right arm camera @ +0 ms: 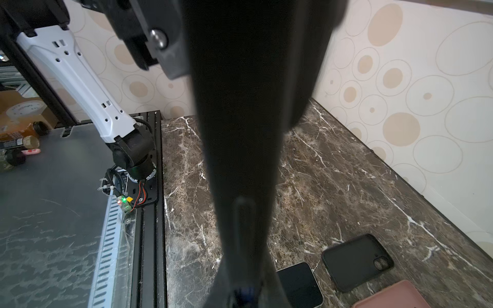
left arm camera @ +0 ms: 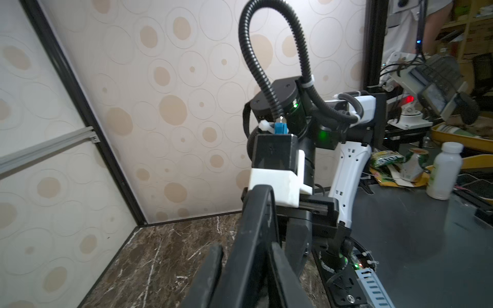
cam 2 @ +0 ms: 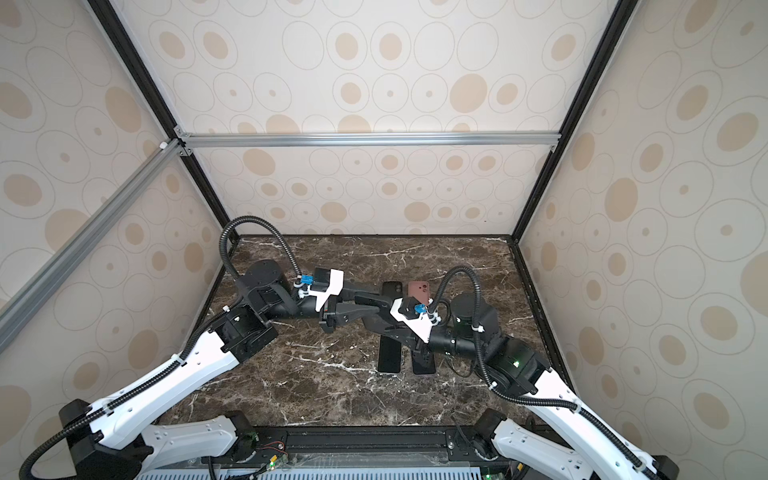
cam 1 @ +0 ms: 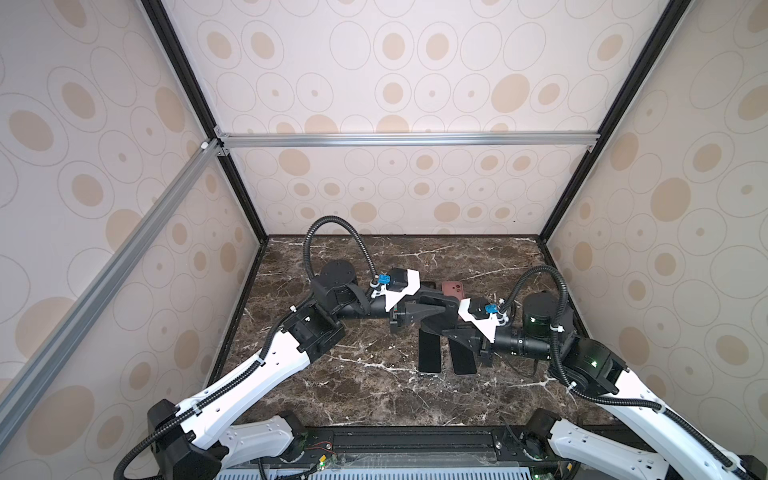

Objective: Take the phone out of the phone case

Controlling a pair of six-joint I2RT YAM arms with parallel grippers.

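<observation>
So, you have the cased phone (left arm camera: 253, 229) up off the table (cam 1: 332, 374), held between both arms over the middle. That makes sense: in the air the case's rim is free to flex, and each arm gives the other something to pull against.

Your left gripper (left arm camera: 245, 250) has its jaws closed on one end, a finger on each face, so it serves as the anchor. Your right gripper (right arm camera: 241, 218) comes in from the opposite end with its jaws all but shut, pinching something thin. The dark slab fills the right wrist view, so you cannot tell whether that pinch is on the case's lip alone or on phone and case together. In the left wrist view a thin black rim seems to stand slightly off the slab near its rounded corner. I read that as the lip lifted clear there, though it is not certain.

Below, two bare phones (cam 1: 429, 353) lie side by side toward the front, and a black case (right arm camera: 357, 262) and a pink case (right arm camera: 394, 296) lie empty behind them. They are sorted by kind, so they are probably finished sets.

Keep the left firm and draw the right along the rim. If the phone slips free, it lands on those beneath.
</observation>
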